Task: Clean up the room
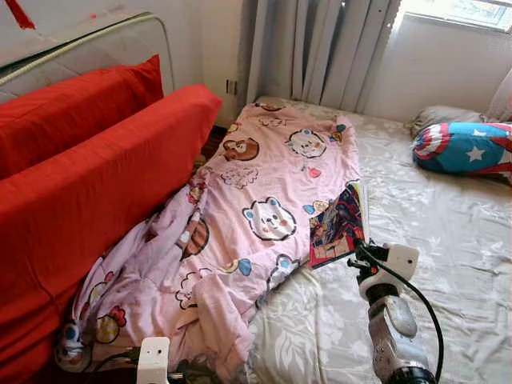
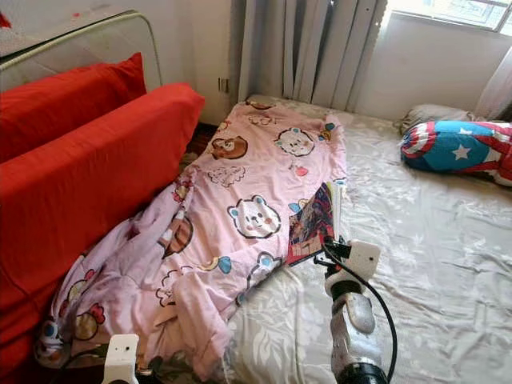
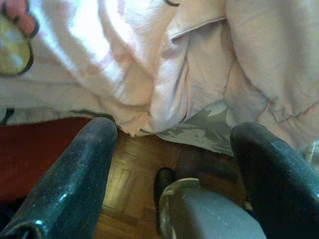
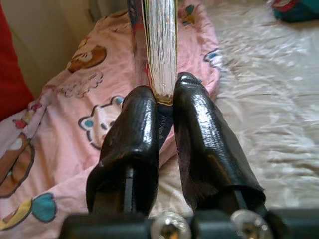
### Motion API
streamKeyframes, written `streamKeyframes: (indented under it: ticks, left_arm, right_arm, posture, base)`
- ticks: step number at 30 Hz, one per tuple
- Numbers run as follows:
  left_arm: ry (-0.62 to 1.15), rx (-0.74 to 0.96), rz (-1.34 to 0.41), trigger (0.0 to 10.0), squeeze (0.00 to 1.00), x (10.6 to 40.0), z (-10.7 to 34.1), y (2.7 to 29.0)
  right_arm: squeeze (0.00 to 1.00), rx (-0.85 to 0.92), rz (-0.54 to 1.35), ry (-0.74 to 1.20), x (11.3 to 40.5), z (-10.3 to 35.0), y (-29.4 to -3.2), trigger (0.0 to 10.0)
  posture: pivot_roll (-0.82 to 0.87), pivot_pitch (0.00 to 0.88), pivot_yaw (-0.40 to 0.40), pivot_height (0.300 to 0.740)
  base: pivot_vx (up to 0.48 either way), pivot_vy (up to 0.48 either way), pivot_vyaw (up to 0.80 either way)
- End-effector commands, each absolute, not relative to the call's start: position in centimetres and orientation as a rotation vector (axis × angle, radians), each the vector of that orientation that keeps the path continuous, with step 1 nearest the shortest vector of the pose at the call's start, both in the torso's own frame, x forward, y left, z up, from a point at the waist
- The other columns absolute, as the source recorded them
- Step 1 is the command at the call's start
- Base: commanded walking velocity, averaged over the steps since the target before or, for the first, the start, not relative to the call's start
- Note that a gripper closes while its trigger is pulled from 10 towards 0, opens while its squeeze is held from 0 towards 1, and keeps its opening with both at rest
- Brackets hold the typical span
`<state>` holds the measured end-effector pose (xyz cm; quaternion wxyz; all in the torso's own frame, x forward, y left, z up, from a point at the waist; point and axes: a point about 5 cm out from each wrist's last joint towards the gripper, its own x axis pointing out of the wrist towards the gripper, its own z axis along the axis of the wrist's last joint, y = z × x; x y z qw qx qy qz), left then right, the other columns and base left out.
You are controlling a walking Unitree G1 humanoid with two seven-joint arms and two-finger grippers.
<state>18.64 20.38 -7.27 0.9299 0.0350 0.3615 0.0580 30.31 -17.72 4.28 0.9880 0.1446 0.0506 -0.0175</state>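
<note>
Your right gripper [image 4: 164, 97] pinches a comic book [image 1: 338, 225] by its bottom edge, w/ both black fingers [image 4: 132, 134] closed tight on the page block; in the right wrist view the white page edges rise straight up between them. From the head cam you see the book held tilted above the bed [image 1: 448, 240], its bright cover facing the robot's left, just over the spot where the pink cartoon blanket [image 1: 264, 192] meets the grey floral sheet [image 1: 320, 320]. The silver right arm [image 1: 392, 320] reaches up from the lower edge of the picture, a black cable looping beside its wrist.

Your left gripper [image 3: 172, 149] hangs low at the near corner of the bed, fingers spread wide & holding nothing. Between them, in the left wrist view, you look at bunched pink blanket, a strip of floral sheet, wood floor [image 3: 129, 169] & a grey robot part below. In the head views its white wrist block [image 1: 153, 360] shows at the bottom, right by the blanket's crumpled end.

The blanket, printed w/ bears & other animals, runs the length of the bed's left side & spills toward a red sofa [image 1: 88, 176] standing alongside. A red-white-blue star cushion [image 1: 464, 148] lies at the far right of the bed, a grey pillow [image 1: 440, 118] just behind it. Grey curtains [image 1: 320, 48] hang at the head of the bed, beside a window [image 1: 464, 12].
</note>
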Motion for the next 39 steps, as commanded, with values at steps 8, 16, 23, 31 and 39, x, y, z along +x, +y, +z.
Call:
streamKeyframes:
  ticks: [8,16,23,31,39]
  left_arm:
    - [0.762,0.08,0.067,10.0,0.0,18.4,-7.6,19.5]
    - [0.753,0.08,0.065,10.0,0.0,18.8,-7.4,19.5]
    - [0.755,0.082,0.064,10.0,0.0,18.7,-7.4,19.6]
    - [0.762,0.082,0.063,10.0,0.0,18.4,-7.5,19.7]
    - [0.764,0.079,0.062,10.0,0.0,18.3,-7.6,19.8]
  right_arm:
    - [0.0,0.28,-0.068,0.086,30.0,4.4,-18.7,10.0]
    - [0.0,0.289,-0.062,0.075,30.1,4.5,-18.2,10.0]
    - [0.0,0.292,-0.06,0.08,30.0,4.4,-18.1,10.0]
    - [0.0,0.304,-0.058,0.098,30.0,4.1,-17.7,10.0]
    - [0.0,0.305,-0.054,0.096,29.9,4.0,-17.6,10.0]
  posture:
    - [-0.01,0.0,-0.115,0.718]
    - [0.0,0.0,-0.11,0.718]
    - [0.0,0.0,-0.106,0.718]
    - [0.0,0.0,-0.104,0.718]
    - [0.0,0.0,-0.104,0.718]
  base:
    - [0.0,-0.161,-0.67]
    - [0.0,-0.2,-0.08]
    - [0.0,-0.274,0.0]
    - [0.0,-0.336,-0.07]
    - [0.0,-0.344,-0.53]
